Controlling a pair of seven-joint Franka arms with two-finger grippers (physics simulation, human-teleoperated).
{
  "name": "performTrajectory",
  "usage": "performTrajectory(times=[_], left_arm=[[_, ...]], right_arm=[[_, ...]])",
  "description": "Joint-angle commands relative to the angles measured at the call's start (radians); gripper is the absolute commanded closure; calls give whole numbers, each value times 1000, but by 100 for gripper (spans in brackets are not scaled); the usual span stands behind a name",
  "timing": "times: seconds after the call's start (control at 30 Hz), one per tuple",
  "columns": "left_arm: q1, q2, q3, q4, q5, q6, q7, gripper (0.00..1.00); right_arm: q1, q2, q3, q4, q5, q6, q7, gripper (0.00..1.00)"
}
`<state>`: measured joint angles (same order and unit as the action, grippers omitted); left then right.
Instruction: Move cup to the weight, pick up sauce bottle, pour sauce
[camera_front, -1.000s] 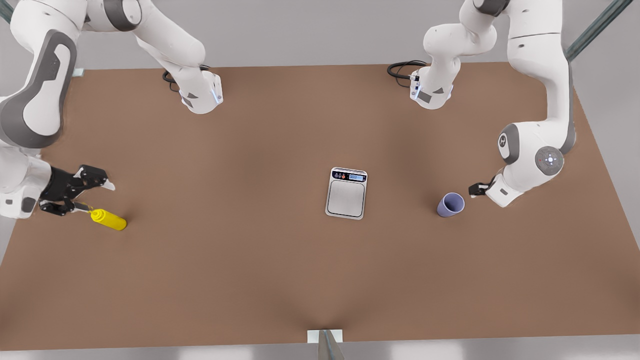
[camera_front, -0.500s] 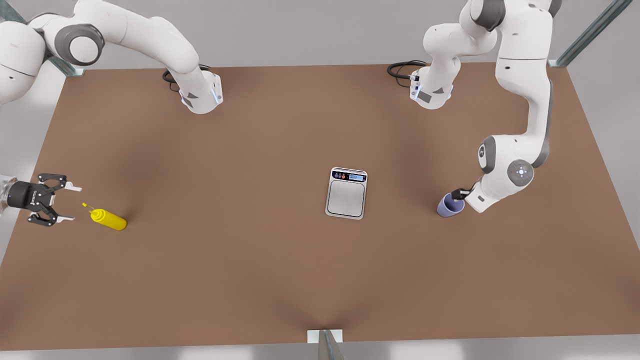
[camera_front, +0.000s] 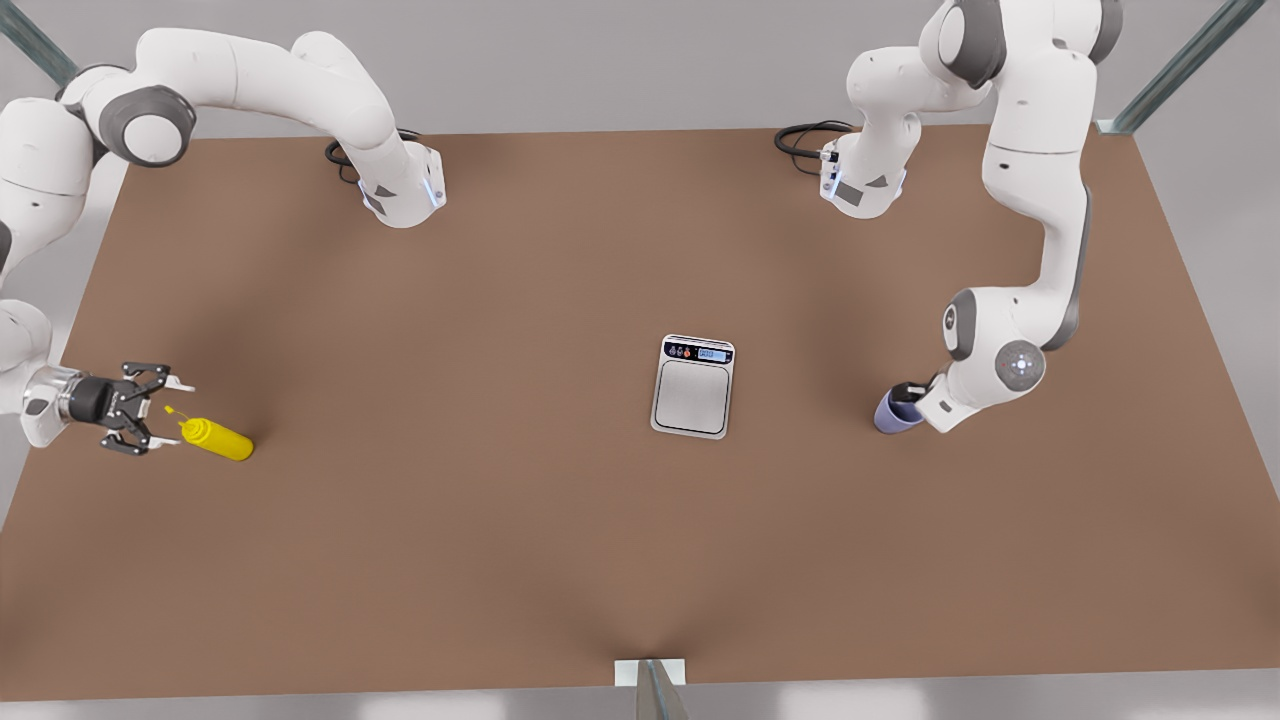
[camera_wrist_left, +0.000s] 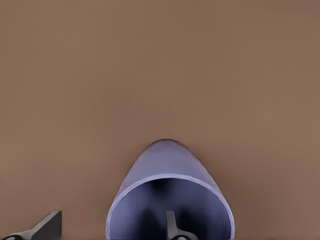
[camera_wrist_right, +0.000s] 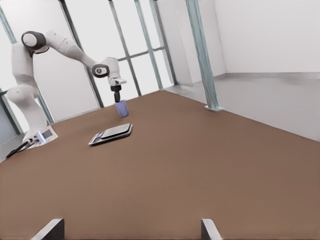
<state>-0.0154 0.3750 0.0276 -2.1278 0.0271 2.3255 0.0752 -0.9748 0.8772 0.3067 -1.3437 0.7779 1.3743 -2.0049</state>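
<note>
The lavender cup (camera_front: 888, 417) stands upright on the brown table at the front view's right. My left gripper (camera_front: 908, 389) is open at its rim. In the left wrist view one finger (camera_wrist_left: 172, 226) is inside the cup (camera_wrist_left: 165, 162) and the other (camera_wrist_left: 49, 226) is outside its wall. The silver scale (camera_front: 692, 390) lies mid-table, apart from the cup. The yellow sauce bottle (camera_front: 220, 439) stands upright at the front view's left, nozzle toward my open right gripper (camera_front: 165, 411), whose fingers flank the nozzle tip. The right wrist view shows the scale (camera_wrist_right: 112, 133) and cup (camera_wrist_right: 120, 108) far off.
Both arm bases (camera_front: 402, 195) (camera_front: 862, 185) stand at the table's far edge, with black cables beside them. A small bracket (camera_front: 650, 672) sits at the near edge. Bare brown tabletop (camera_front: 480, 500) spreads between bottle and scale.
My right gripper has swung back toward the bottle and now brackets its nozzle. My left gripper has come down onto the cup's rim. Cup, scale and bottle have stayed put.
</note>
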Motion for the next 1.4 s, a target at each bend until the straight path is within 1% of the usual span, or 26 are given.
performTrajectory(times=[0.0,0.03,0.07,0.1,0.13,0.17,0.2,0.23,0.27,0.4,0.63,0.67,0.8,0.87,0.9,0.97,1.13,1.2,1.23,1.27,1.3,1.37], left_arm=[[0,1,0,2,1,0,0,13],[0,2,0,3,1,0,-2,26],[0,8,0,3,1,0,-2,42],[0,9,0,5,1,0,-2,51],[0,9,0,5,1,0,-2,59],[0,10,0,5,1,-2,-2,69],[0,10,0,5,1,-2,-2,72],[0,10,0,5,1,-2,-3,79],[0,10,0,6,1,-2,-5,79],[-1,5,-2,25,1,-9,-5,79],[-24,7,-3,37,-1,-12,-51,79],[-24,4,-3,40,-1,-11,-55,79],[-38,-88,-6,42,-3,-51,-77,79],[-57,-114,-18,42,-67,-64,-117,79],[-84,-114,-20,43,-119,-71,-129,79],[-152,-113,-38,55,-154,-77,-210,79],[-156,-93,-262,104,-154,-77,-503,79],[-158,-56,-339,158,-153,-77,-658,79],[-158,-42,-362,175,-150,-77,-706,79],[-196,-25,-364,203,-145,-77,-758,79],[-202,-19,-367,210,-147,-77,-765,79],[-225,35,-368,255,-145,-75,-801,79]], right_arm=[[-1,2,0,1,0,0,0,0],[-2,2,0,1,0,2,0,0],[-2,3,0,3,0,5,0,0],[1,5,-20,6,3,6,0,0],[-1,11,-21,12,3,6,-14,0],[1,9,-32,12,3,5,-23,0],[1,9,-37,15,3,6,-25,0],[-1,9,-37,17,3,5,-38,0],[-1,9,-51,17,3,3,-48,0],[-21,11,-54,37,-2,-1,-61,0],[-44,77,-74,37,4,9,-144,0],[-45,85,-75,37,4,35,-153,0],[-47,120,-77,35,6,40,-210,0],[-45,129,-77,32,4,71,-233,0],[-45,134,-77,34,6,80,-235,0],[-44,137,-77,34,12,112,-235,0],[-36,163,-77,24,66,115,-288,0],[-36,163,-77,23,63,109,-299,0],[-36,163,-77,23,61,106,-299,0],[-36,163,-77,23,61,108,-302,0],[-30,163,-77,23,64,111,-305,0],[-24,178,-75,23,64,112,-318,0]])
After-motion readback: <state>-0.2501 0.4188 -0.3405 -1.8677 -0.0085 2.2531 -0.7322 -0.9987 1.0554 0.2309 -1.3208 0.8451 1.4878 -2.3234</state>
